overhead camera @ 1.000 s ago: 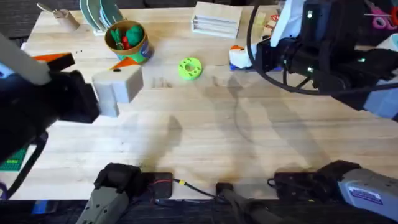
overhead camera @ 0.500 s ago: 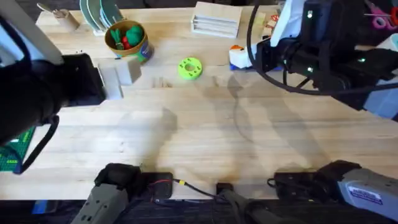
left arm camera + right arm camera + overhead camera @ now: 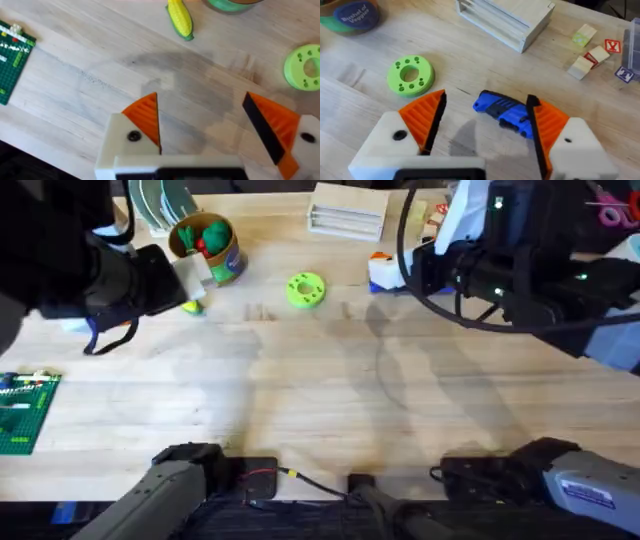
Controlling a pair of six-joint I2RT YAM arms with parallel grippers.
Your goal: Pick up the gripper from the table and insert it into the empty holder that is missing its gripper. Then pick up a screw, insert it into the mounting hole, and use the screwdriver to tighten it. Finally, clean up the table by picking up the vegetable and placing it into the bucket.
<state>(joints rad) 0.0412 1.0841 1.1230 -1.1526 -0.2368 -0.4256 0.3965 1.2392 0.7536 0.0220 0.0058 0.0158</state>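
The vegetable (image 3: 180, 18), a yellow corn toy with a green end, lies on the table just in front of the green bucket (image 3: 207, 246). My left gripper (image 3: 195, 278) hovers over that spot, open, with nothing between its orange pads (image 3: 146, 116). The blue screwdriver (image 3: 504, 112) lies on the wood between the spread fingers of my right gripper (image 3: 487, 100), close to one pad. In the overhead view the right gripper (image 3: 386, 272) sits at the back right, open. The loose gripper piece, the empty holder and the screw are out of view.
A flat green ring disc (image 3: 305, 290) lies mid-table behind centre. A wooden slatted box (image 3: 348, 210) and small letter blocks (image 3: 590, 50) stand at the back. A green brick baseplate (image 3: 20, 412) sits at the left edge. Red and green toys fill the bucket.
My left arm has swung away from the camera toward the back left and now stands by the bucket, uncovering the baseplate and the corn. The right arm has not moved.
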